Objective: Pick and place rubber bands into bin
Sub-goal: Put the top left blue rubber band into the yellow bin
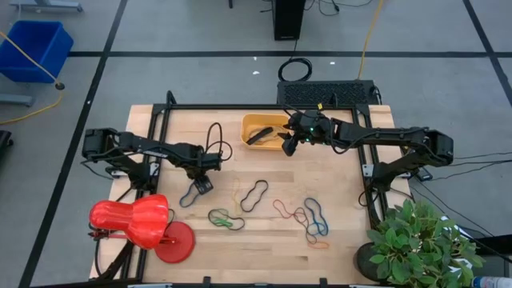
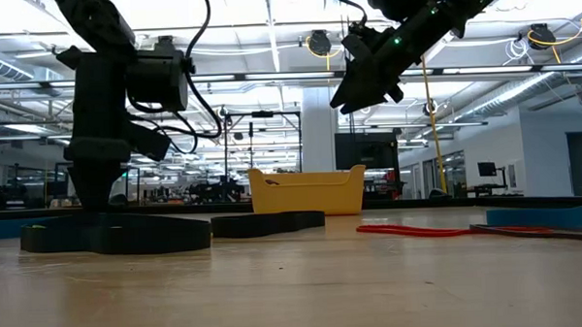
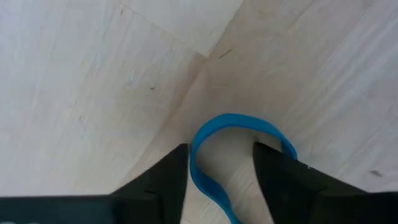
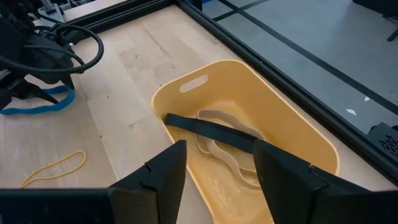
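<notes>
The orange-yellow bin [image 1: 264, 130] stands at the table's far middle; it also shows in the right wrist view [image 4: 249, 137]. In it lie a black rubber band [image 4: 211, 129] and a tan one [image 4: 224, 152]. My right gripper [image 4: 217, 180] hangs open and empty above the bin's right end [image 1: 290, 142]. My left gripper [image 3: 221, 171] is open, low over the table's left part [image 1: 202, 181]. Its fingers stand on either side of the looped end of a blue rubber band [image 3: 233, 121], which lies flat on the wood [image 1: 192, 194]. My left gripper points down with the blue band's looped end [image 3: 205, 134] between its open fingers. The band's other strand runs behind one finger [image 3: 273, 171]. I cannot tell whether the fingers touch the band.
Several more bands lie on the near half of the table: yellow [image 1: 236, 192], black [image 1: 254, 194], green and black [image 1: 225, 218], red [image 1: 288, 211], blue-green [image 1: 316, 218], orange [image 1: 318, 242]. A red lamp [image 1: 136, 224] stands near left, a potted plant [image 1: 420, 240] near right.
</notes>
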